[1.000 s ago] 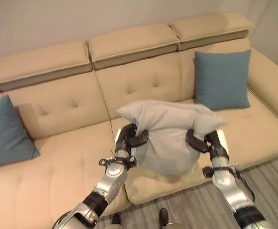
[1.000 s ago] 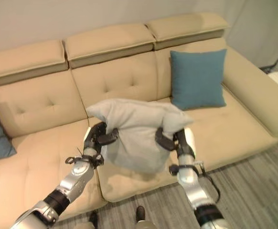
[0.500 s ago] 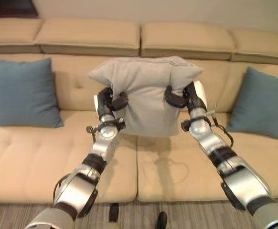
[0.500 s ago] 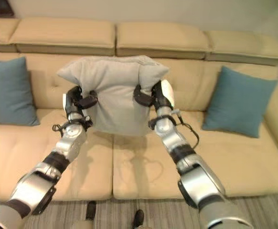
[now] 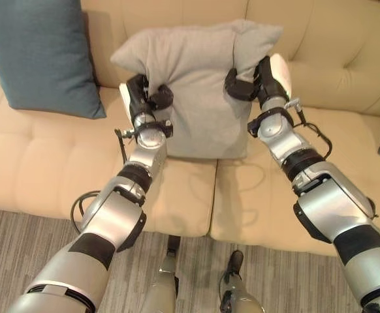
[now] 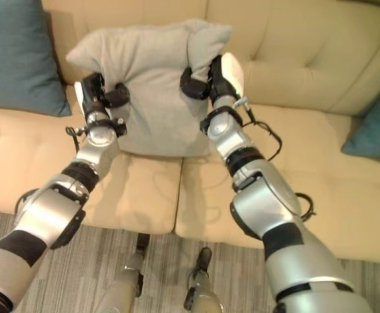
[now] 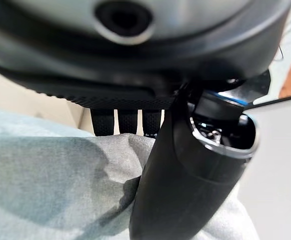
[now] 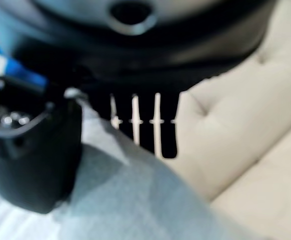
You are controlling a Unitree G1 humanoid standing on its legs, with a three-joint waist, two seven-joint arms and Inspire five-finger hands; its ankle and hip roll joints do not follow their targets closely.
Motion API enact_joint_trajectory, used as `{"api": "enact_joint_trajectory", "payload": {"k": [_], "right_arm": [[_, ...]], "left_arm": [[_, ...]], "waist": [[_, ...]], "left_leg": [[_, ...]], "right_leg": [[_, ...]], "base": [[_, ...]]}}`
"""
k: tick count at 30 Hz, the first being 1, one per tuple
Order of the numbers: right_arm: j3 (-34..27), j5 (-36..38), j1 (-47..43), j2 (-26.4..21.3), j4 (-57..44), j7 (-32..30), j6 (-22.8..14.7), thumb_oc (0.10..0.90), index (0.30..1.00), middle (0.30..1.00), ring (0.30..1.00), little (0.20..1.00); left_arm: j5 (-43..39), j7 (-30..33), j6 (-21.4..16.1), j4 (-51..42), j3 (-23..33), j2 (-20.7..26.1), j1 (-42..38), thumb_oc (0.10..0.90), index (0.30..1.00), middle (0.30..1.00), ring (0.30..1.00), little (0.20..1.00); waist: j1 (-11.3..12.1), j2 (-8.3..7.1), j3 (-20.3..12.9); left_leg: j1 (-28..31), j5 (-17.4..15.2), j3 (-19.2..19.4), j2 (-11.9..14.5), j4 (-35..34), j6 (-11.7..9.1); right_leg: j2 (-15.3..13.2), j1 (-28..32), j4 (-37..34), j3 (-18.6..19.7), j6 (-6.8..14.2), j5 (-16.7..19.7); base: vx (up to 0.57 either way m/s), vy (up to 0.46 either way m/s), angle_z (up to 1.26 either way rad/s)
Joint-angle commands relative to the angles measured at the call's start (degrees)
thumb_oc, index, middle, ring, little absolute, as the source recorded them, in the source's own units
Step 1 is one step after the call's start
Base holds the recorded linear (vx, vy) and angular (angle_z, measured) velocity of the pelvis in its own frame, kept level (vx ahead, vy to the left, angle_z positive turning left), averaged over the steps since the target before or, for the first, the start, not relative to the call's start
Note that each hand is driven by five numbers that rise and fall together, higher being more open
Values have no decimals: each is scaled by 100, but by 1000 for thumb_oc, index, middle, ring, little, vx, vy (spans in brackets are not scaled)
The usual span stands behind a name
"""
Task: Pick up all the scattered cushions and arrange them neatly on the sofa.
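A grey cushion (image 5: 196,85) is held upright in front of the backrest of the beige sofa (image 5: 320,52), its lower edge over the seat. My left hand (image 5: 140,101) pinches its left side, thumb in front and fingers behind. My right hand (image 5: 258,78) pinches its right side the same way. In the left wrist view the thumb (image 7: 180,185) presses into grey cloth (image 7: 50,185). The right wrist view has the thumb (image 8: 30,150) on the cushion (image 8: 135,205) too. A blue cushion (image 5: 43,55) leans on the backrest at the left. Another blue cushion (image 6: 376,127) shows at the right edge.
The sofa's seat cushions (image 5: 40,169) spread out to both sides of the grey cushion. Grey striped floor (image 5: 20,248) lies in front of the sofa.
The camera has come closer and tilted down. Both hands have carried the grey cushion forward and down, so it now nears its place on the seat, still held.
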Motion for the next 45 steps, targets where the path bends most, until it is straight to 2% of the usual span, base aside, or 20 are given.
{"api": "enact_joint_trajectory", "payload": {"k": [1,3,4,6,7,12,13,14,15,16,17,19,21,23,25,31,35,39,42,45], "right_arm": [[389,-315,-2199,-73,132,-472,-680,400,300,300,300,300],[464,-304,-2289,-114,200,-467,-684,400,300,300,300,300],[533,-157,-2184,-837,-28,-330,-815,400,300,300,300,300],[533,-157,-2183,-839,-29,-330,-815,400,300,300,300,300],[483,9,-1994,-1292,-677,-424,-960,400,300,300,300,300],[1059,-236,-2662,-971,-301,-416,-910,400,300,300,300,300],[1426,-446,-2916,-824,17,-318,-827,400,300,300,300,300],[1431,-444,-2926,-820,25,-317,-831,400,300,300,300,300],[1815,-658,-3087,-641,343,-84,-760,403,305,305,305,305],[1848,-694,-3139,-578,432,-130,-704,800,900,900,900,900],[1899,-705,-3181,-544,580,-60,-635,800,900,900,900,900],[2039,-631,-3274,-419,876,178,-570,800,900,900,900,900],[1937,-510,-3255,-395,975,173,-557,800,900,900,900,900],[2063,-579,-3288,-298,1253,271,-443,800,900,900,900,900],[2057,-562,-3244,-330,1369,310,-429,800,900,900,900,900],[2034,-517,-3073,-608,1433,293,-406,800,900,900,900,900],[2019,-488,-2909,-855,1470,269,-392,800,900,900,900,900],[2019,-489,-2908,-855,1470,268,-392,800,900,900,900,900],[1992,-377,-2783,-1176,1481,215,-346,800,900,900,900,900],[1941,-270,-2752,-1213,1497,179,-350,800,900,900,900,900]], "left_arm": [[768,-155,-943,-263,-1013,-27,-2530,400,300,300,300,300],[773,-134,-903,-199,-1102,46,-2663,400,300,300,300,300],[780,-95,-917,-289,-1112,354,-2639,400,300,300,300,300],[780,-95,-917,-289,-1112,353,-2640,400,300,300,300,300],[655,-108,-957,-581,-1327,944,-2728,400,300,300,300,300],[839,-143,-723,64,-1572,1104,-3371,400,300,300,300,300],[835,-265,-682,278,-1695,1108,-3477,400,300,300,300,300],[832,-269,-684,283,-1694,1110,-3485,400,300,300,300,300],[789,-551,-625,497,-1851,1146,-3538,400,300,300,300,300],[681,-661,-586,621,-1835,1193,-3505,558,538,538,538,538],[545,-850,-456,806,-1830,1159,-3508,800,900,900,900,900],[519,-1161,-304,1131,-1893,1280,-3467,800,900,900,900,900],[511,-1174,-198,1301,-1822,1331,-3406,800,900,900,900,900],[677,-1246,246,1907,-1672,1588,-3353,800,900,900,900,900],[821,-1260,399,2069,-1648,1707,-3281,800,900,900,900,900],[851,-1136,545,2211,-1378,2011,-3022,800,900,900,900,900],[1305,-891,692,2251,-1487,2346,-2858,800,900,900,900,900],[1305,-890,692,2249,-1487,2346,-2857,800,900,900,900,900],[1615,-665,793,2351,-1424,2849,-2473,800,900,900,900,900],[1539,-684,767,2382,-1346,2810,-2365,800,900,900,900,900]], "waist": [[-107,96,0],[-148,97,-4],[-247,72,-14],[-244,71,-24],[-495,21,109],[-591,34,246],[-617,52,301],[-619,55,301],[-643,46,328],[-642,56,325],[-640,64,321],[-664,65,323],[-665,70,337],[-705,72,367],[-720,77,355],[-743,89,312],[-743,101,261],[-743,100,263],[-776,121,226],[-789,135,237]], "left_leg": [[73,-341,417,227,-65,-589],[36,-335,485,243,-65,-589],[3,-310,518,258,-65,-590],[-8,-308,519,259,-65,-590],[-9,-349,703,349,-65,-560],[-263,-316,823,368,-65,-552],[-378,-278,833,358,-65,-570],[-384,-277,833,358,-65,-569],[-534,-229,850,359,-65,-589],[-585,-219,870,362,-65,-592],[-647,-200,877,363,-65,-596],[-735,-163,892,366,-65,-601],[-771,-155,887,364,-65,-596],[-859,-112,908,359,-65,-586],[-858,-104,907,358,-65,-577],[-756,-126,903,346,-65,-554],[-635,-160,919,347,-65,-537],[-632,-161,919,347,-65,-537],[-501,-198,987,372,-65,-516],[-526,-197,999,369,-65,-512]], "right_leg": [[-306,446,21,135,739,-328],[-302,372,21,169,739,-293],[-291,304,21,200,739,-250],[-291,291,21,202,739,-247],[-234,116,21,358,739,-189],[-229,-255,21,417,739,-106],[-235,-394,21,419,739,-59],[-235,-400,21,419,739,-58],[-216,-558,21,413,739,-13],[-216,-616,21,429,739,10],[-214,-694,21,425,739,27],[-204,-796,21,448,739,61],[-202,-832,21,457,739,59],[-189,-957,21,515,739,81],[-183,-967,21,517,739,77],[-183,-898,21,505,739,45],[-182,-802,21,500,739,14],[-182,-800,21,501,739,13],[-202,-715,21,500,729,-11],[-203,-740,21,494,724,-7]], "base": [[17,31,-4],[26,45,-6],[12,33,-11],[7,39,-11],[13,80,-8],[-18,49,-38],[-9,25,-11],[-10,37,-57],[0,26,-68],[2,17,-62],[2,12,-15],[6,8,11],[7,29,11],[7,42,-18],[13,7,-34],[3,2,-1],[5,1,-1],[5,1,-2],[25,1,1],[0,0,0]]}}
